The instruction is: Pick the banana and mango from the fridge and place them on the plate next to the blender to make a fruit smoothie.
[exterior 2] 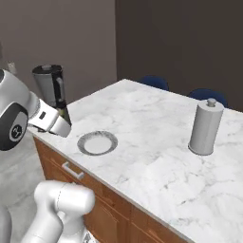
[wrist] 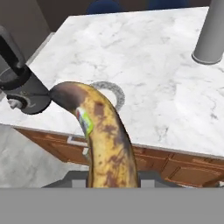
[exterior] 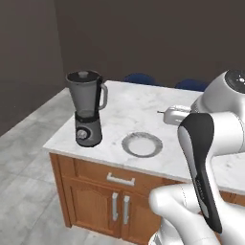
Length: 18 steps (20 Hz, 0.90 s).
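The banana [wrist: 107, 140], yellow and brown-spotted with a small sticker, is gripped by the closed end effector and is seen held above the near edge of the marble bench [exterior: 139, 105]. Beyond its dark tip, the plate [exterior: 142, 144] is seen on the bench, just right of the blender [exterior: 87, 108]. Further back, well right of the plate, a grey canister [exterior 2: 205, 126] stands.

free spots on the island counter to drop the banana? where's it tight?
Plate is bare. Wide bare marble runs between the plate and the paper-towel roll, and back to the far edge. Tight only at the left corner, between blender and plate. The gripper holds the banana.
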### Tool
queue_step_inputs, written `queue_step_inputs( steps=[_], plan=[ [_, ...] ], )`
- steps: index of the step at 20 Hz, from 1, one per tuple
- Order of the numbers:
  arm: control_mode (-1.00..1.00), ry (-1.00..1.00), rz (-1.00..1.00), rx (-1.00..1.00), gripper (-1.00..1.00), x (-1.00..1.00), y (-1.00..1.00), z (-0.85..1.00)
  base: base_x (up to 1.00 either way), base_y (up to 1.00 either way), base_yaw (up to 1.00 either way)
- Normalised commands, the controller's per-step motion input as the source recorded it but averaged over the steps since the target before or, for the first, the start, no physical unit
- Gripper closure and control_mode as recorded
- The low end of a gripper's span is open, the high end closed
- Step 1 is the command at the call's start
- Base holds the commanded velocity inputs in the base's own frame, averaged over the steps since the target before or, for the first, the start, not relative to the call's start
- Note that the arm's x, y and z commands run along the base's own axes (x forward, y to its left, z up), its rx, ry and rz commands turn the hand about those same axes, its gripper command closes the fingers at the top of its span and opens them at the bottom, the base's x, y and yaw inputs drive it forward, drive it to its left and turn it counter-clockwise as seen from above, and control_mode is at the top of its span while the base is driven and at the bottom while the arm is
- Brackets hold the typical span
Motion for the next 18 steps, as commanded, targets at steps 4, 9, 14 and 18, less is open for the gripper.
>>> queue_step_inputs(
  steps=[4,9,14,18],
  plan=[
    [1.00,0.00,0.00,0.00,1.00,0.00,0.00,0.00,0.41,0.69,-0.46],
    [1.00,0.00,0.00,0.00,1.00,0.00,0.00,0.00,0.24,0.28,-0.18],
    [-1.00,0.04,0.00,0.01,1.00,0.02,-0.12,-0.10,0.00,0.00,0.00],
    [-1.00,0.32,0.00,0.06,1.00,0.51,-0.32,-0.27,0.00,0.00,0.00]
  ],
)
